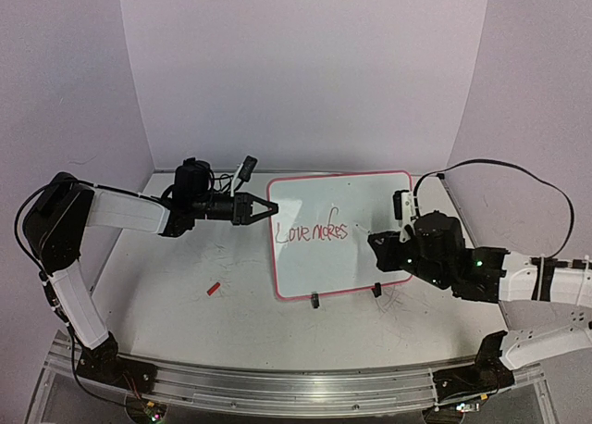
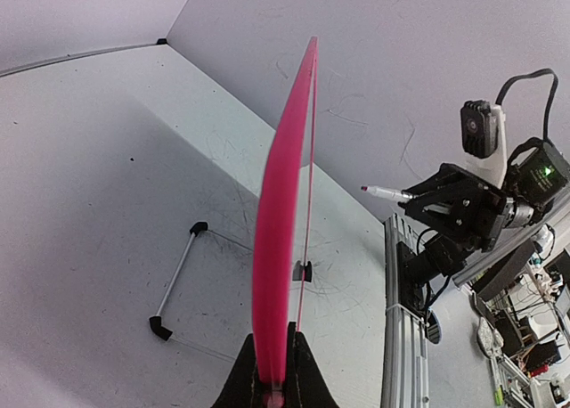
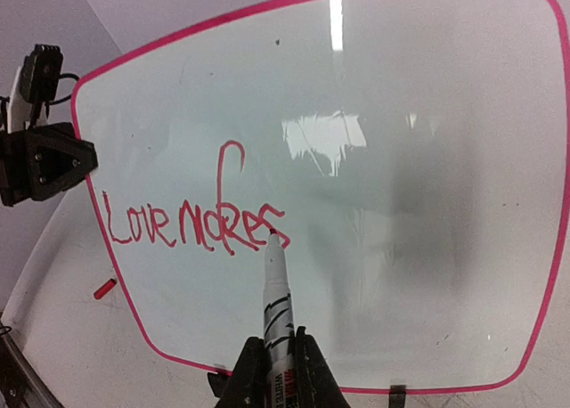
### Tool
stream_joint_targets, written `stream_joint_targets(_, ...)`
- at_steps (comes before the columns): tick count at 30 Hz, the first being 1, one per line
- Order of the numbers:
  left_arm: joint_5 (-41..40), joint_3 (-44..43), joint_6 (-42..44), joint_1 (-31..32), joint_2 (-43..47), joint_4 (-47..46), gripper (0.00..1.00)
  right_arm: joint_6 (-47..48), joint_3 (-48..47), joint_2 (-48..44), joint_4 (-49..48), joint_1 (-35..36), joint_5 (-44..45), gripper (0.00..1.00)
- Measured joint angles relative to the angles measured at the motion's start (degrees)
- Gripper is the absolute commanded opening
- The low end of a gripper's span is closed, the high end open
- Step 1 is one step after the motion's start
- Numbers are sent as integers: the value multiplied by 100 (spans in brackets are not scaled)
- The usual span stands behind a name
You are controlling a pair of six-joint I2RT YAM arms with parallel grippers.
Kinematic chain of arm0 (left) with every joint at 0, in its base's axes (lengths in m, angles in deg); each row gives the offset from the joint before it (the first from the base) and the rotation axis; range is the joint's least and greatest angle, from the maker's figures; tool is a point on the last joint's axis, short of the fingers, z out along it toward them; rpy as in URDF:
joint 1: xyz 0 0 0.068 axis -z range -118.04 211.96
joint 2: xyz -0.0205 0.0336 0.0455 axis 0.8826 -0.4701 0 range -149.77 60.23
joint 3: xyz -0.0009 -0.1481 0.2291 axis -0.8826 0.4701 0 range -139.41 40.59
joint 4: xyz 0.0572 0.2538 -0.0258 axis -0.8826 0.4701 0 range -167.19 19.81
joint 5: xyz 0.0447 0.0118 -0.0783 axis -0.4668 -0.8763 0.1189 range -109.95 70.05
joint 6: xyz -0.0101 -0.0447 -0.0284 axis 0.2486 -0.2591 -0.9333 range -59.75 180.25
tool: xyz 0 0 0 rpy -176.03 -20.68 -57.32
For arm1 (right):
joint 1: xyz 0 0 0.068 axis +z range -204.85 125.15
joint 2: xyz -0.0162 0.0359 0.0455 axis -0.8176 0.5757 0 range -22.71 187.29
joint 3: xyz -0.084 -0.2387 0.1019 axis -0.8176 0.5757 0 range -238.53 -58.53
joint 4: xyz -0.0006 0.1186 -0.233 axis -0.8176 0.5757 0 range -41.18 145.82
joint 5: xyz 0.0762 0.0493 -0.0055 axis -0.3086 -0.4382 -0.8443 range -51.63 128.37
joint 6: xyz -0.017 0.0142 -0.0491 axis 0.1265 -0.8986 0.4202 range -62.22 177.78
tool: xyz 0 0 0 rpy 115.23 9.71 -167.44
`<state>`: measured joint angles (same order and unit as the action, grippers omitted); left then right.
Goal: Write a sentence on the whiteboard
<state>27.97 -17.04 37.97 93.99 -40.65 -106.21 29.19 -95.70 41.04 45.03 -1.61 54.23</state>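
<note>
Had left gripper (image 1: 262,207) pinching pink-rimmed white board (image 1: 370,248), right gripper (image 3: 274,362) clamping white marker (image 3: 277,288). Could've smeared red script (image 3: 191,225) if dragged.

1. Top view: soft, even light with a faint lilac cast on the walls. The picture is slightly grainy, and only faint shadows lie on the scuffed white worktop (image 1: 176,313).
2. Right wrist view: the glossy white board with a pink-red rim (image 3: 427,230) shows glare, a bright vertical streak near its top and a blotchy patch mid-board. Lens distortion bows its rim.
3. Left wrist view: the board's near edge is blurred, the background sharper.
</note>
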Motion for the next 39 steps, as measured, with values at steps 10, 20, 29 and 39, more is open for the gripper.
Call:
stream_joint_targets(10, 29, 0, 7, 0, 0, 8, 0, 366, 42, -245, 131, -96, 27, 0)
stream_joint_targets(20, -48, 0, 92, 4, 63, 176, 0, 666, 1, -21, 217, -96, -103, 0)
stream_joint_targets(29, -66, 0, 114, 7, 74, 208, 0, 710, -11, 98, 240, -96, -139, 0)
stream_joint_targets(39, -67, -2, 133, 7, 74, 219, 0, 724, -26, 179, 276, -271, -232, 0)
